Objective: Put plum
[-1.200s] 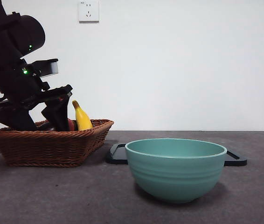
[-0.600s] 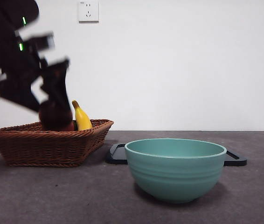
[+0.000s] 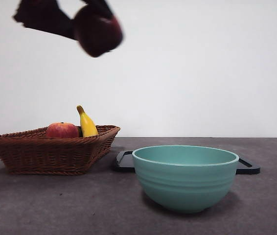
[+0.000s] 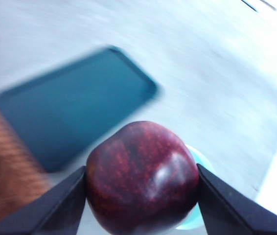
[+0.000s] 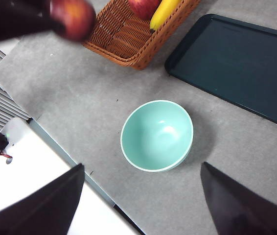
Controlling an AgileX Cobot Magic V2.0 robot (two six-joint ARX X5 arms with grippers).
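Inside basket point(image 3: 50, 152): banana point(image 3: 86, 125); left gripper point(image 4: 142, 182) clamps plum point(image 4: 142, 178).

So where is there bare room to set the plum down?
The teal bowl is empty, and so is the dark tray beside it. Bare table lies between bowl and wicker basket. The basket is crowded with a banana and red-orange fruit.

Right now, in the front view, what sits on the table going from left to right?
basket with red fruit then banana inside → dark tray → green bowl. Above, the left gripper holds the plum.
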